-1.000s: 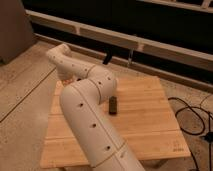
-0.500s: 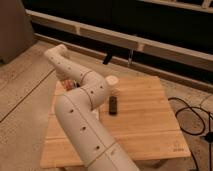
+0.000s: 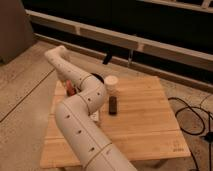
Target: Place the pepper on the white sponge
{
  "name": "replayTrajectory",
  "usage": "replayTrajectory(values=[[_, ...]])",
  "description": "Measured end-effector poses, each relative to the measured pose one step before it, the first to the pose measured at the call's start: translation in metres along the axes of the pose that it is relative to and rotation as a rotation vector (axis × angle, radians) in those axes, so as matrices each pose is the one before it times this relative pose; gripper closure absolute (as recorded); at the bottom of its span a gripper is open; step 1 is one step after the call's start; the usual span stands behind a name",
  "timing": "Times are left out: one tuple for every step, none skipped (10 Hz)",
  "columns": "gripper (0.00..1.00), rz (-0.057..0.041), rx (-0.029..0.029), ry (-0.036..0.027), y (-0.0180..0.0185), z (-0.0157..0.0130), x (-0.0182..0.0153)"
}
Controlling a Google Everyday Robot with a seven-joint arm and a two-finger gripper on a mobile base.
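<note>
The arm [image 3: 82,117] reaches from the near edge of the wooden bench [image 3: 145,125] toward its far left corner. The gripper [image 3: 67,86] sits low over that corner, largely hidden behind the arm's own links; whether it is open, closed or gripping cannot be told. The pepper [image 3: 70,90] shows as a small red-orange patch at the gripper, near the left edge. The white sponge [image 3: 94,117] lies just beside the arm toward the middle of the bench, partly covered by it. A black block [image 3: 113,105] lies near the centre. A white cup [image 3: 111,84] stands upright near the far edge. A cable [image 3: 192,117] lies on the floor beyond the right edge
</note>
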Motion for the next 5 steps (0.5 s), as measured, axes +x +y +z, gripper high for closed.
replayTrajectory(values=[[0.20, 0.00905, -0.00236, 0.00279, -0.00271, 0.00086, 0.00084], [0.20, 0.00585, -0.00611, 0.00383, -0.00071, 0.00096, 0.00098], [0.20, 0.00309, 0.00160, 0.00113, -0.00183, 0.00077, 0.00028], [0.20, 0.00086, 0.00330, -0.00080, -0.00104, -0.00013, -0.00025], [0.20, -0.00018, 0.00155, -0.00037, -0.00017, 0.00004, -0.00012]])
